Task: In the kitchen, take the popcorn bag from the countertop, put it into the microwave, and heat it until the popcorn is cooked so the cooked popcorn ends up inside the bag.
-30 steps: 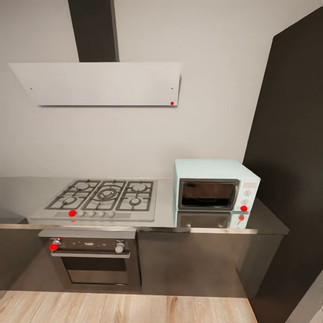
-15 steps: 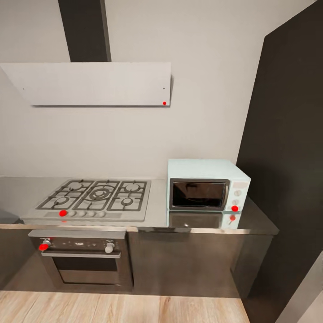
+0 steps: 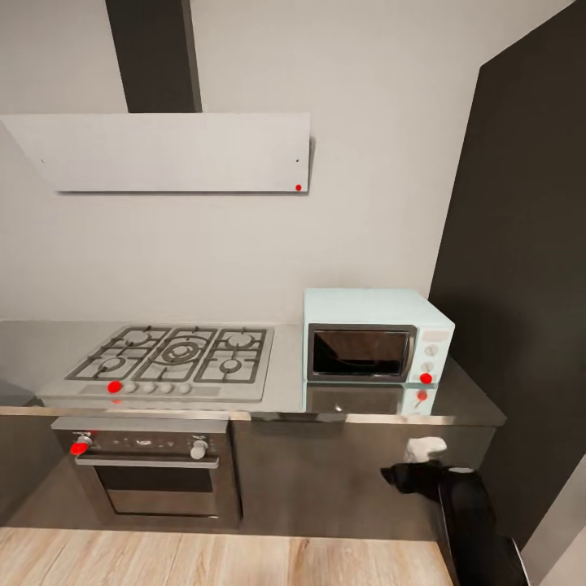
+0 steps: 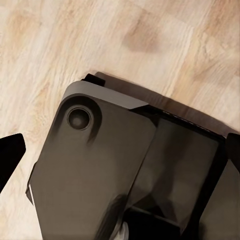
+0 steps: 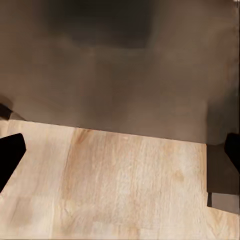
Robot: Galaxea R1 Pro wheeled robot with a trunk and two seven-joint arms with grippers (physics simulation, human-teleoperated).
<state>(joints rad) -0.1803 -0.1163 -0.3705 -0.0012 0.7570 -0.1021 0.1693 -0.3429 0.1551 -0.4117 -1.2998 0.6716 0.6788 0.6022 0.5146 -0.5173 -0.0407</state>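
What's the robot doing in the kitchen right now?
It is facing the countertop, not holding anything. The pale blue microwave sits there with its door shut, beside the gas hob. The right arm shows low in front of the dark cabinets, its right gripper open over the wood floor. The left gripper is open too, over the robot's base.
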